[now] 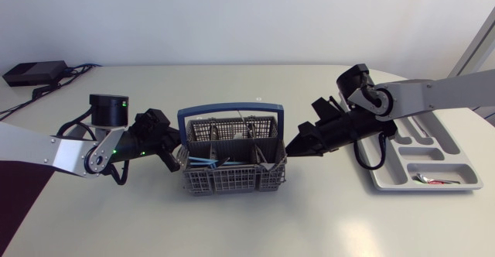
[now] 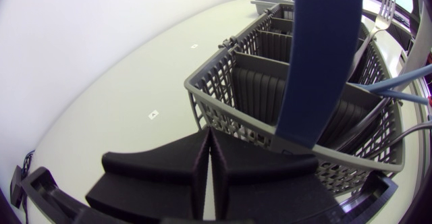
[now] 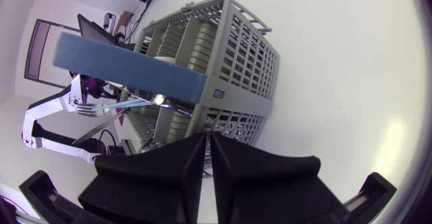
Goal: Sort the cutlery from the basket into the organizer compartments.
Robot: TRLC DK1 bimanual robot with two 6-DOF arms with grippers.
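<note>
The grey cutlery basket (image 1: 232,172) with a blue handle (image 1: 230,111) stands mid-table and holds several pieces, some blue-handled (image 1: 203,162). My left gripper (image 1: 172,159) is shut and empty, its tips close to the basket's left wall. My right gripper (image 1: 292,146) is also shut and empty, pointing at the basket's right wall. In the left wrist view the shut gripper (image 2: 208,135) faces the basket (image 2: 270,92), where a fork (image 2: 382,20) and blue handles (image 2: 398,82) stick up. The right wrist view has its gripper (image 3: 206,139) just short of the basket (image 3: 229,62). The grey organizer (image 1: 456,158) lies far right.
One red-handled piece (image 1: 435,181) lies in the organizer's front compartment. A black box (image 1: 31,73) with cables sits at the table's back left corner. My right arm (image 1: 433,94) spans the space above the organizer's back part.
</note>
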